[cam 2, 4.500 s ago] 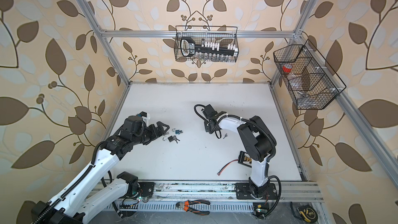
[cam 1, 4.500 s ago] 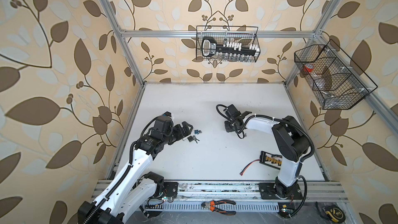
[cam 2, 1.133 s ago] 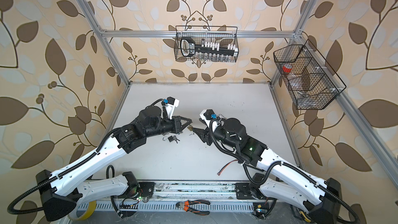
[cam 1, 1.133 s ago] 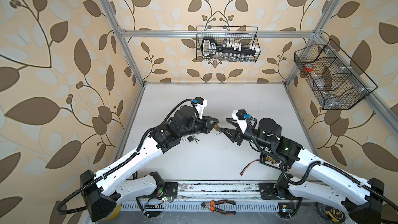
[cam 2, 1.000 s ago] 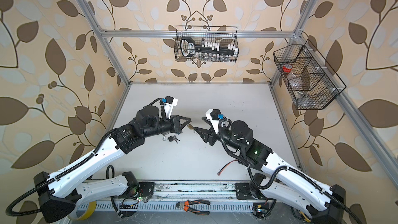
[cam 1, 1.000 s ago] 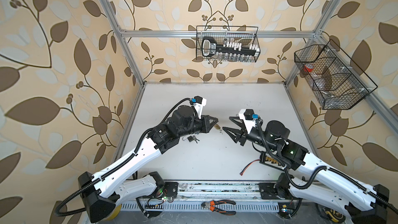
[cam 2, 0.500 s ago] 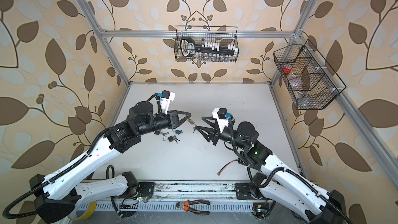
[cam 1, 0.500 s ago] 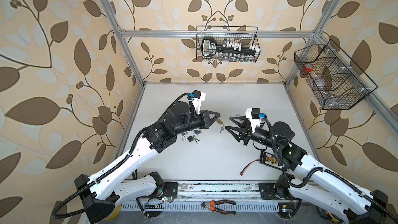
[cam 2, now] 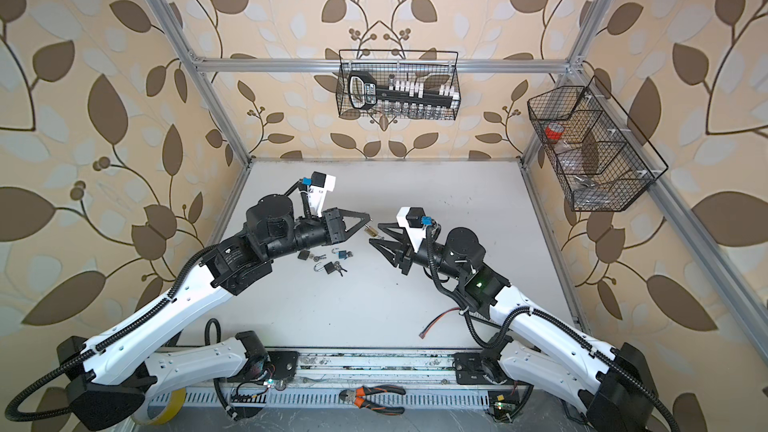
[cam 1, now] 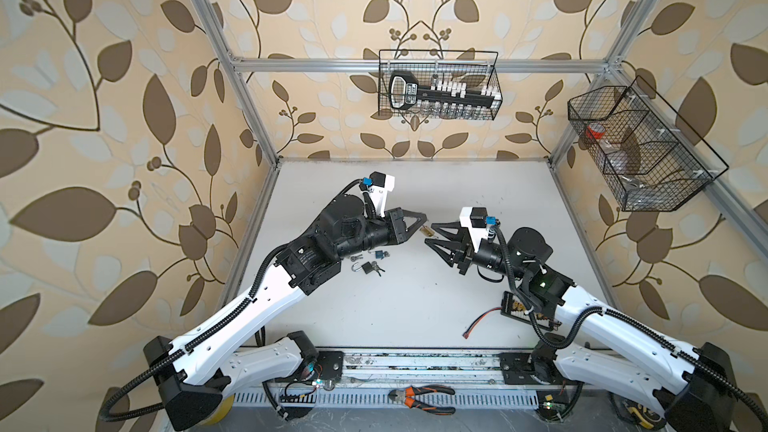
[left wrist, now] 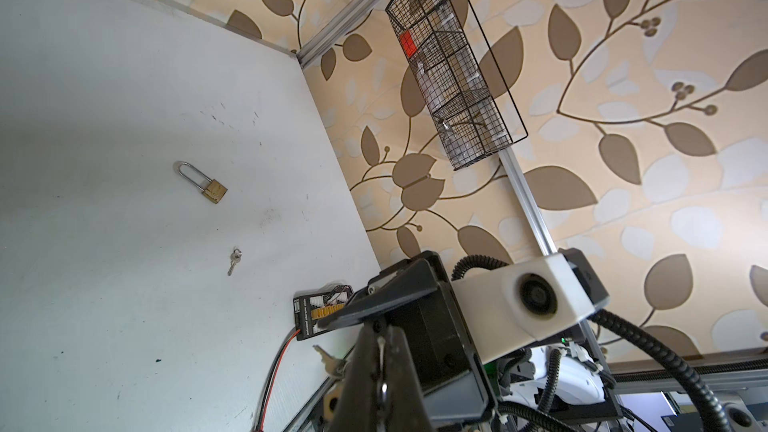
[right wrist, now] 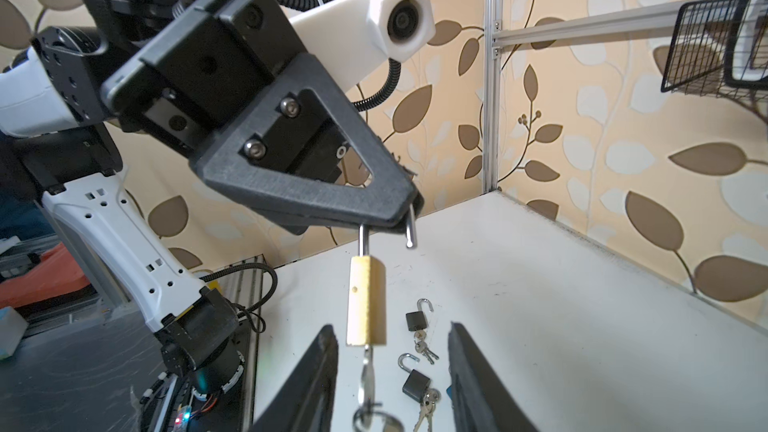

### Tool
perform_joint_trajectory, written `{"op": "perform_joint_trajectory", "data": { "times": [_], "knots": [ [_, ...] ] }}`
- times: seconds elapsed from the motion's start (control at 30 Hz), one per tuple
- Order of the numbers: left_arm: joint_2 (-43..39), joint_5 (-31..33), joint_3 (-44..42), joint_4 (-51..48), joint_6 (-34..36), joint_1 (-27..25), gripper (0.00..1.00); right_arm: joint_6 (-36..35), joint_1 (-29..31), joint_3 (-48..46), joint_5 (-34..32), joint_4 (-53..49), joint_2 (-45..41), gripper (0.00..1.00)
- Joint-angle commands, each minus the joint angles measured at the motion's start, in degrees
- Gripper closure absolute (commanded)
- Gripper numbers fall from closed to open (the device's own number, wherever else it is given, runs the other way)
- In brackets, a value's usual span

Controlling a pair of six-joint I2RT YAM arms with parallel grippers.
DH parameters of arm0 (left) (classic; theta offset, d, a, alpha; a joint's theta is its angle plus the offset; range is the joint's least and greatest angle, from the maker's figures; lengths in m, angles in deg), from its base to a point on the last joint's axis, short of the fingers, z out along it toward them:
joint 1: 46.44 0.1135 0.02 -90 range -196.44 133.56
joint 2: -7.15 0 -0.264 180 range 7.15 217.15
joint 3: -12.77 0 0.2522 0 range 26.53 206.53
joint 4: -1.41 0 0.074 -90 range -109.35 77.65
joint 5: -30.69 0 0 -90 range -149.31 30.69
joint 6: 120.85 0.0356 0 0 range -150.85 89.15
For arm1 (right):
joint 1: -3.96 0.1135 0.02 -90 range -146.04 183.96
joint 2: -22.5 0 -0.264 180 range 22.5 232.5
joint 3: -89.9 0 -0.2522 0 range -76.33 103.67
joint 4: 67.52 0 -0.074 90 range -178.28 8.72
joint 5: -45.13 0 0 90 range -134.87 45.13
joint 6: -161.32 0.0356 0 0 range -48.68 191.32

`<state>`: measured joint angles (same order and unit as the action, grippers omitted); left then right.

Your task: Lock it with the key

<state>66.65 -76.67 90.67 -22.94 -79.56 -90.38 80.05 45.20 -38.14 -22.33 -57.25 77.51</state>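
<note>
A small brass padlock point(right wrist: 365, 301) hangs in the air by its open shackle, on which my left gripper point(right wrist: 409, 205) is shut. A key point(right wrist: 368, 371) with a ring sticks out of the padlock's underside. My right gripper point(right wrist: 390, 328) is open, a finger on each side of the key and the padlock's lower end, touching neither. In both top views the left gripper point(cam 1: 424, 218) point(cam 2: 369, 216) and the right gripper point(cam 1: 430, 233) point(cam 2: 375, 233) meet tip to tip above the table's middle, with the padlock point(cam 1: 428, 231) point(cam 2: 371, 230) between them. In the left wrist view the left gripper point(left wrist: 380, 328) is shut, with the key point(left wrist: 328, 361) beside it.
Several small padlocks with keys point(cam 1: 368, 268) point(cam 2: 330, 268) lie on the table under the left arm. Another brass padlock point(left wrist: 214, 191) and a loose key point(left wrist: 234, 259) lie further right. A black board with a red wire point(cam 1: 515, 309) sits front right. Pliers point(cam 1: 419, 394) lie on the front rail.
Both grippers have moved far up and now meet tip to tip. The right gripper's jaws have opened wider around the key. The left gripper has shut on the padlock.
</note>
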Motion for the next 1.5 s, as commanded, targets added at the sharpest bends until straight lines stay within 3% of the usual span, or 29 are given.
{"op": "perform_joint_trajectory", "data": {
  "times": [0.0,0.37,0.5,0.6,0.67,0.7,0.83,0.97,1.03,1.23,1.47],
  "knots": [
    [-1.15,-1.11,0.02,3.91,-1.81,-0.27,1.00,-0.38,0.30,2.29,1.87,2.60,0.20,0.60],
    [-0.62,-1.63,-0.18,4.35,-2.25,-0.31,1.00,0.39,0.82,2.93,2.41,3.37,1.15,0.75],
    [-0.79,-1.53,-0.56,4.35,-2.36,-0.33,1.00,0.76,0.86,3.17,2.13,3.03,0.68,0.85],
    [-0.97,-1.10,-0.94,4.02,-2.36,-0.27,1.00,0.98,0.94,3.26,1.98,2.52,0.29,0.99],
    [-1.27,-0.60,-1.12,3.61,-2.22,-0.28,1.00,1.11,1.03,3.40,1.78,1.93,0.10,1.00],
    [-1.40,-0.37,-1.21,3.43,-2.10,-0.30,0.97,1.15,1.02,3.48,1.70,1.65,-0.07,1.00],
    [-2.11,1.22,-1.39,2.35,-0.72,-0.28,0.59,1.62,0.96,3.98,1.21,0.10,-0.72,1.00],
    [-2.80,3.71,-0.61,-0.80,2.36,-0.27,0.30,1.73,1.03,3.96,-0.73,-2.72,-2.06,1.00],
    [-3.07,5.52,0.36,-3.62,4.39,-0.28,0.23,1.47,0.97,4.00,-2.24,-5.37,-2.81,1.00],
    [-2.68,9.90,4.14,-11.17,11.52,-0.27,0.16,1.11,0.34,4.74,-5.64,-14.34,-3.22,1.00],
    [0.61,8.69,7.01,-14.16,15.70,-0.22,0.01,2.08,-2.98,5.52,-1.33,-20.60,-1.22,1.00]
  ]
}}
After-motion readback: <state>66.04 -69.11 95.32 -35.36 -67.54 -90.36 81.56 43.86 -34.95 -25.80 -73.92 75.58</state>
